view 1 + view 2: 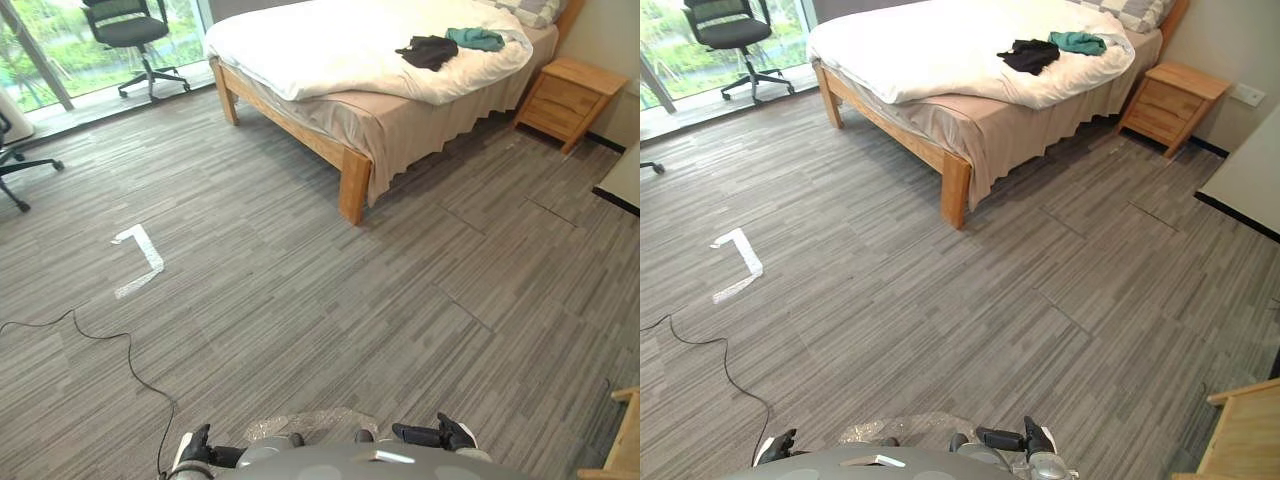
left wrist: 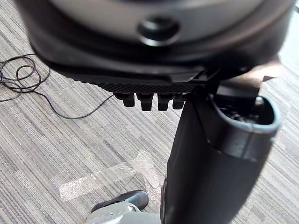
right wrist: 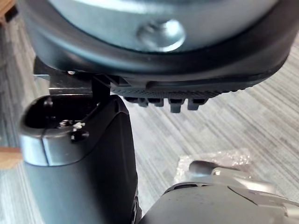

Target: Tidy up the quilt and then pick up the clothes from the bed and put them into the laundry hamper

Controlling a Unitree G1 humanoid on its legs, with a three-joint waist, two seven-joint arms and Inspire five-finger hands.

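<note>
While clothes [image 1: 428,50] lie on quilt [image 1: 330,45] | left eye view: perhaps second chair [image 1: 18,165]

A grey striped floor [image 1: 300,280] ran across the room. Far on the left, a black chair on wheels [image 1: 135,35] stood by a big window [image 1: 40,50] with green trees outside. A white tape corner [image 1: 140,258] was stuck to the floor on the left. Far on the right stood a small wooden bedside table [image 1: 570,100]. A patch of clear tape [image 1: 310,422] lay very near. A light wooden thing [image 1: 1240,430] poked in at the near right.
</note>
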